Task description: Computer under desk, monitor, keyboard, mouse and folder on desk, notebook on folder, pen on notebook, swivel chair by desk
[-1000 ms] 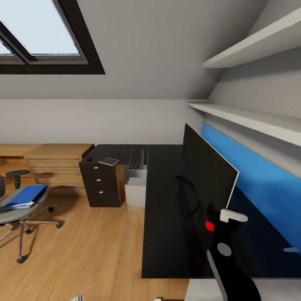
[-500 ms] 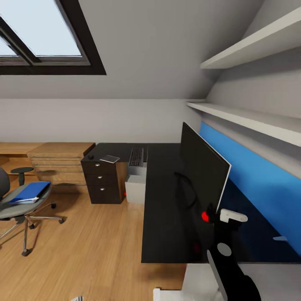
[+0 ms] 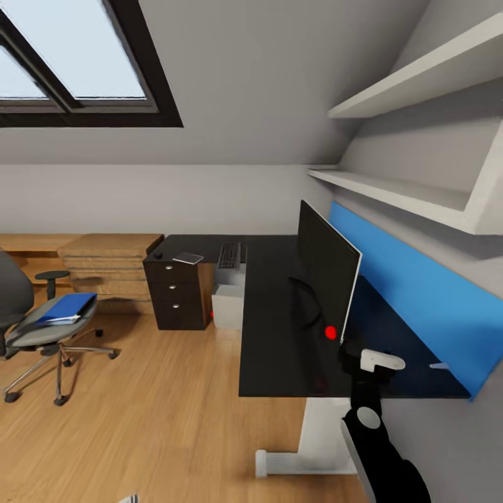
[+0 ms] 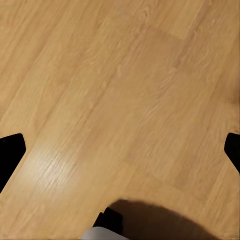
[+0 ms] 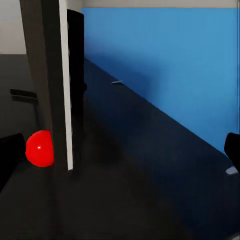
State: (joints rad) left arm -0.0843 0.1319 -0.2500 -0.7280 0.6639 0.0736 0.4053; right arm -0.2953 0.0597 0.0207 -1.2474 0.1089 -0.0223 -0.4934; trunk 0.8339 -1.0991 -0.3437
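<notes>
The monitor (image 3: 325,279) stands on the black desk (image 3: 276,335), and its edge (image 5: 50,75) is close in front of my right gripper (image 5: 120,152), which is open and empty over the desktop. At the desk's far end lie the keyboard (image 3: 229,255), the grey notebook (image 3: 188,258) and the mouse (image 3: 159,256). The computer (image 3: 228,305) sits under the desk. The blue folder (image 3: 66,308) lies on the swivel chair (image 3: 38,334) at the left. My left gripper (image 4: 120,150) is open above bare floor. The pen is out of view.
A dark three-drawer unit (image 3: 178,297) holds up the desk's far end, with low oak cabinets (image 3: 105,269) beside it. A blue wall panel (image 3: 419,307) and shelves (image 3: 391,192) run along the right wall. A red ball (image 3: 330,332) shows by the monitor. Oak floor (image 3: 161,405) lies between chair and desk.
The camera has pulled back and turned, so the whole picture shifted: the desk's near edge and white leg now show, and the chair sits further into view. No object moved.
</notes>
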